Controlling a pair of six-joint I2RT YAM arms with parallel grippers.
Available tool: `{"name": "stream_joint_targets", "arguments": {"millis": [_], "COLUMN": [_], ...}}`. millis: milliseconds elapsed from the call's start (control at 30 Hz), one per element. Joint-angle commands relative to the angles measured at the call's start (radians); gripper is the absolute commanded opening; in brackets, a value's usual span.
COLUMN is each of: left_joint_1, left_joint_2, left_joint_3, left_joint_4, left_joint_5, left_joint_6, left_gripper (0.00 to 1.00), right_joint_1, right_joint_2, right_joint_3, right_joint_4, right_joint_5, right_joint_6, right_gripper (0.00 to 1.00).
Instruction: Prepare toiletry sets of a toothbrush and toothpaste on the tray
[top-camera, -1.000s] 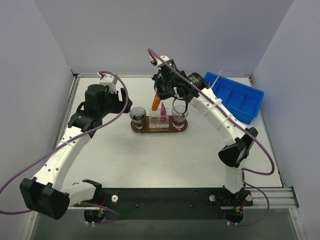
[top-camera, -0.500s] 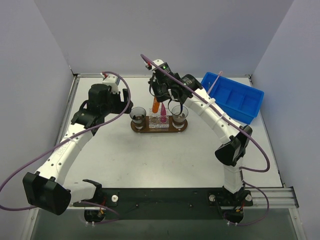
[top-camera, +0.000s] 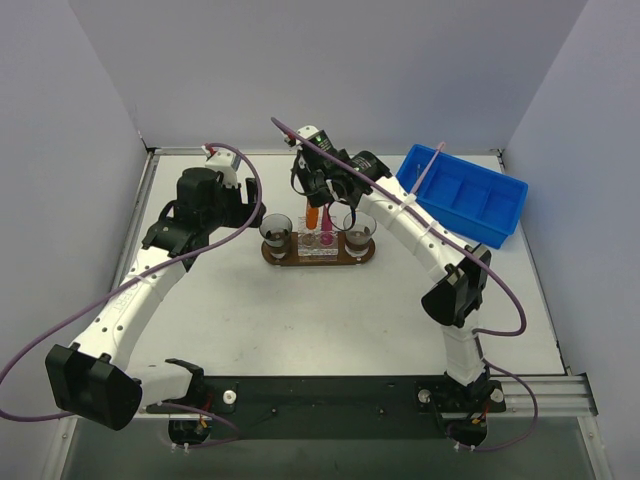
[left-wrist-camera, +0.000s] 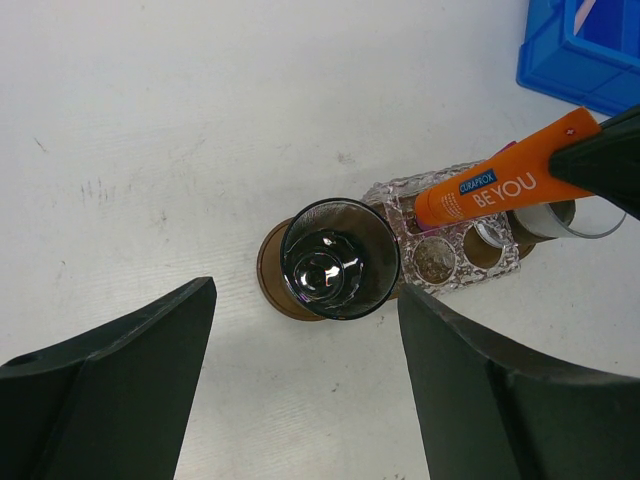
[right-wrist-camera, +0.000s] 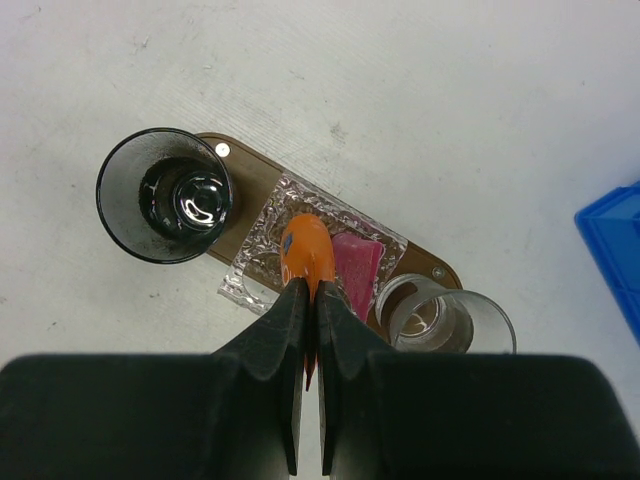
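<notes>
Tray (top-camera: 318, 262): far centre of the surface, carrying a clear holder (right-wrist-camera: 262, 232) between a dark glass (right-wrist-camera: 165, 195) and a clear glass (right-wrist-camera: 445, 320).
Orange toothpaste tube (right-wrist-camera: 306, 250): pinched tight between the right fingers (right-wrist-camera: 293, 340), lower end at the holder.
Magenta tube (right-wrist-camera: 356, 262): in the holder, just beside the orange one.
Left fingers (left-wrist-camera: 120, 370): spread wide, empty, above the dark glass.
Toothbrush (top-camera: 432, 160): leaning in the blue bin (top-camera: 480, 205), far right corner.

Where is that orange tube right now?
In the right wrist view, the orange toothpaste tube is pinched in the right hand over the clear holder in the middle of the tray, between the dark cup and the clear cup.
</notes>
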Motion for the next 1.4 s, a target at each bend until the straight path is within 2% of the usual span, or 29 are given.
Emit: {"name": "stream_joint_targets", "arguments": {"millis": [0, 1033, 1367], "left_joint_1": [0.006, 0.006, 0.006], "left_joint_2": [-0.001, -0.001, -0.004], "left_joint_3": [0.033, 0.031, 0.031], "left_joint_4": [0.013, 0.008, 0.005], "left_joint_5": [-0.015, -0.015, -0.015], "left_joint_6": [0.017, 0.024, 0.027], "left_gripper": [0.84, 0.84, 0.84], "right_joint_1": [0.004, 0.002, 0.002], "right_joint_2": [0.001, 0.017, 0.014], "right_joint_3": [0.032, -0.036, -0.091], "right_joint_4": [0.032, 0.055, 0.114], "right_joint_5": [0.013, -0.014, -0.02], "right_joint_6": [-0.025, -0.034, -0.048], "right_gripper": [0.0, 0.0, 0.0]}}
